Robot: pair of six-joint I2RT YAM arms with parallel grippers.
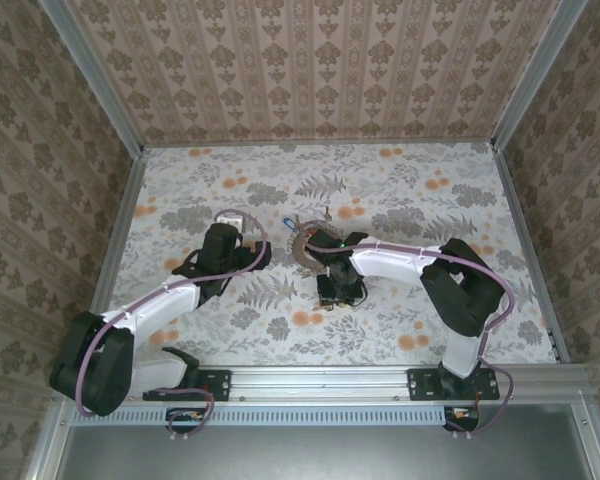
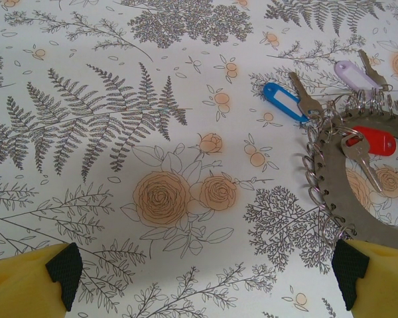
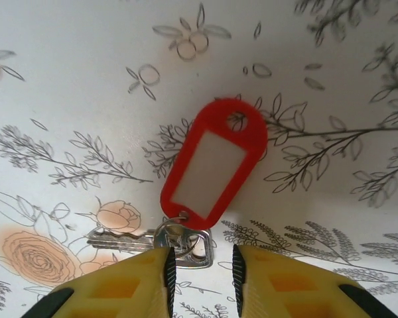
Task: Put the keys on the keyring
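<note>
Right hand (image 3: pixel 200 265) hovers narrow over a red-tagged key (image 3: pixel 199 199): head at the gap, blade pointing frame-left, tag running upward. Left hand (image 2: pixel 205 281) gapes wide, nearer the keyring (image 2: pixel 328 169) at frame right. Around it we count one blue key (image 2: pixel 285 101), one red key (image 2: pixel 370 142), two lilac tags (image 2: pixel 353 71)

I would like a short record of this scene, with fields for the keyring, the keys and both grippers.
keyring: flat on the table
blue-tag key: on the table, just outside the keyring
red-tag key: on the table, before the right gripper
left gripper: open, empty
right gripper: jaws narrowly apart at that key's head; grip unclear
</note>
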